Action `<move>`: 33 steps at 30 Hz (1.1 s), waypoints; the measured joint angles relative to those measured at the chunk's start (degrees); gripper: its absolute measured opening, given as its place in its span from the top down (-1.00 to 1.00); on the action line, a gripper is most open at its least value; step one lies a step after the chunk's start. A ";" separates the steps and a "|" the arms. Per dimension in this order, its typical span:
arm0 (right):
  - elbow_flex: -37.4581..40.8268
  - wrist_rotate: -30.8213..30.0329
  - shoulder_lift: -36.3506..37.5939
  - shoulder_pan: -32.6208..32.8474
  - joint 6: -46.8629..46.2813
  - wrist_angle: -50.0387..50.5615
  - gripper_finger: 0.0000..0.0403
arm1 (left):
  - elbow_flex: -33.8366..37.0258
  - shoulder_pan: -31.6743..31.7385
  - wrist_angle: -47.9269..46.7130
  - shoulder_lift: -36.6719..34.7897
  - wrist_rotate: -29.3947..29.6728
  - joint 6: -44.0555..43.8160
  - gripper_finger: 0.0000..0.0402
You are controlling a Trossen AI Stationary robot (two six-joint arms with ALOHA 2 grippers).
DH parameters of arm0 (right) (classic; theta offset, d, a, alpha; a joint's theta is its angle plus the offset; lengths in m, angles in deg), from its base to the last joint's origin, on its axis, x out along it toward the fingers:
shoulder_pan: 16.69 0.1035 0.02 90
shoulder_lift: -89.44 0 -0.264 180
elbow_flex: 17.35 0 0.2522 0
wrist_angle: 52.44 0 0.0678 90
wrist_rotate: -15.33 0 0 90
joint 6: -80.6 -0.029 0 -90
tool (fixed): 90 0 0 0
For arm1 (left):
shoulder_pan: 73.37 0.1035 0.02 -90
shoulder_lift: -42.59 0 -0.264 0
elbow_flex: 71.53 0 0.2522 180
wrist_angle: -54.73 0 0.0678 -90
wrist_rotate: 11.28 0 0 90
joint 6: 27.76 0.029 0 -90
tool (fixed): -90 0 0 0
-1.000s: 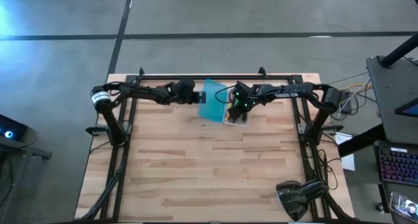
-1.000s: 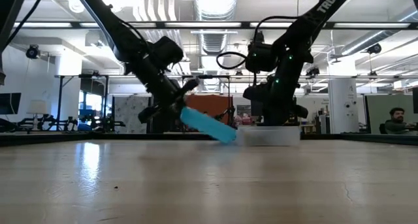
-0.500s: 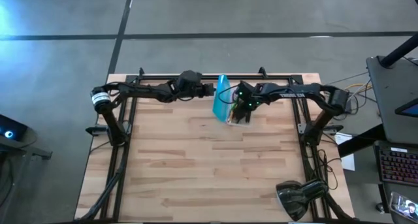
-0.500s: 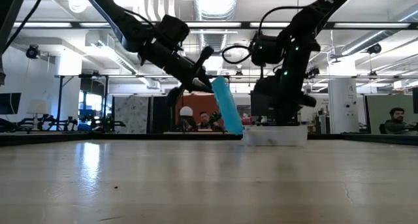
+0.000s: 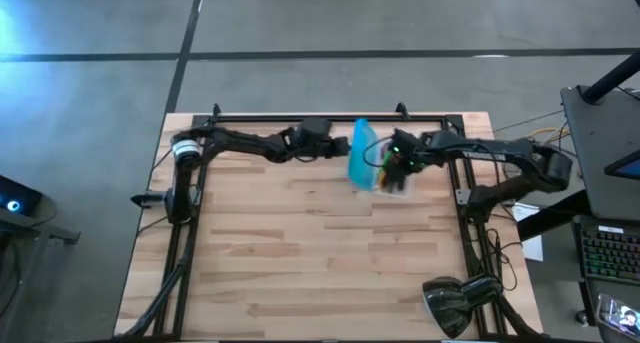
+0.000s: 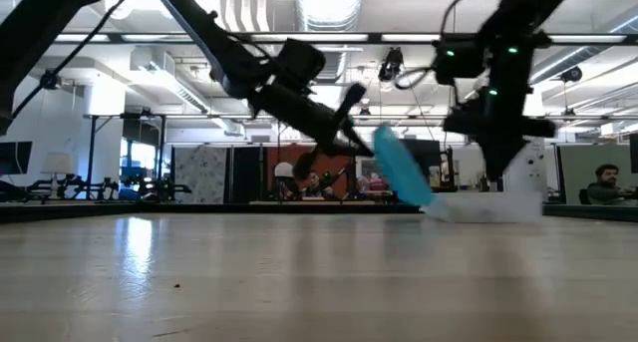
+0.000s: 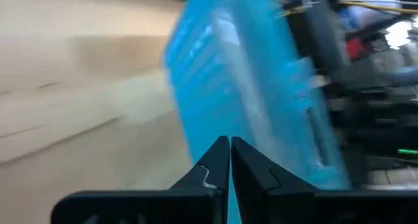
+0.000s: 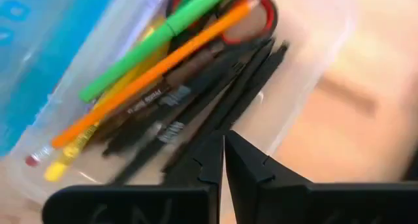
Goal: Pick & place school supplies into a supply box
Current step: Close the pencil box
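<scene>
The supply box stands near the table's far edge. Its clear tray (image 5: pixel 398 183) (image 6: pixel 488 208) lies flat, and the teal lid (image 5: pixel 362 155) (image 6: pixel 404 172) rises from the tray's left side, leaning left. In the tray (image 8: pixel 307 67) lie a green pencil (image 8: pixel 163 38), an orange pencil (image 8: pixel 170 67), red-handled scissors (image 8: pixel 258 15) and dark pens (image 8: pixel 196 113). My left gripper (image 5: pixel 338 148) (image 6: pixel 361 143) (image 7: pixel 229 142) is shut at the lid's raised edge. My right gripper (image 5: pixel 398 165) (image 8: pixel 223 140) is shut and points down into the tray. My left gripper meets the lid's outer bumpy face (image 7: pixel 225 119) near its raised free edge (image 6: pixel 384 138) with shut fingertips, coming slanting from the table's left. The lid stands tilted, its lower edge at the tray. My right gripper has shut fingers over the pens; whether the tips touch I cannot tell.
A black frame rail (image 5: pixel 300 116) runs along the table's far edge just behind the box. A dark lamp-like object (image 5: pixel 455 303) sits at the near right corner. Bare wood (image 5: pixel 300 243) spreads toward the near edge. A person (image 6: pixel 603 182) sits far off in the room.
My left gripper has moved up and toward the table's right edge, swinging the lid from low on the tray's left up to a steep tilt. The whole box has slid toward the right edge, and my right gripper has moved right with the tray.
</scene>
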 joint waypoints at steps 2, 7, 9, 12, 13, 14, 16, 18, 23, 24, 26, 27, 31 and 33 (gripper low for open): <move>4.30 0.19 3.23 -0.04 -4.35 0.85 0.96 | -3.04 -0.91 0.36 0.87 -0.06 1.75 1.00; 13.95 0.02 12.08 -0.10 -13.61 1.55 0.96 | -10.44 -1.83 -5.97 2.58 -0.25 7.08 1.00; 15.29 -1.18 16.00 -0.08 -15.27 1.27 0.96 | -12.53 -1.83 -8.23 3.36 -0.47 8.56 1.00; 15.61 -3.86 21.66 -0.10 -15.68 1.59 0.96 | -14.20 -1.80 -9.30 4.04 -1.01 8.87 1.00; 15.39 -5.08 23.34 -0.10 -15.58 2.45 0.96 | -14.52 -1.80 -9.31 4.26 -1.08 9.02 1.00; 14.99 -6.63 24.77 -0.10 -15.55 4.09 0.96 | -14.62 -1.80 -9.51 4.35 -1.14 9.28 1.00; 14.01 -9.66 26.40 -0.17 -15.72 8.76 0.96 | -14.58 -1.80 -12.35 4.33 -1.17 10.59 1.00; 13.97 -10.53 26.39 -0.89 -15.95 13.60 0.96 | -14.56 -1.80 -16.20 4.33 -0.20 12.89 1.00; 16.42 -6.22 23.24 -1.33 -15.27 9.86 0.96 | -14.36 -1.79 -27.39 4.29 1.98 17.50 1.00; 16.70 -6.05 22.24 -1.34 -16.09 8.79 0.96 | -14.08 -1.80 -28.53 4.29 2.26 17.85 1.00; 17.06 -6.55 20.40 -1.43 -17.53 7.24 0.96 | -13.04 -1.80 -29.64 3.78 2.49 17.99 1.00; 17.18 -7.47 19.41 -1.40 -18.27 6.77 0.96 | -12.36 -1.80 -29.97 3.36 2.77 17.92 1.00; 17.65 -9.11 15.34 -1.72 -18.04 5.48 0.96 | -9.27 -1.80 -30.15 1.91 4.66 17.93 1.00; 18.06 -8.96 13.26 -1.77 -17.11 2.89 0.96 | -7.33 -1.80 -29.62 1.88 5.23 17.84 1.00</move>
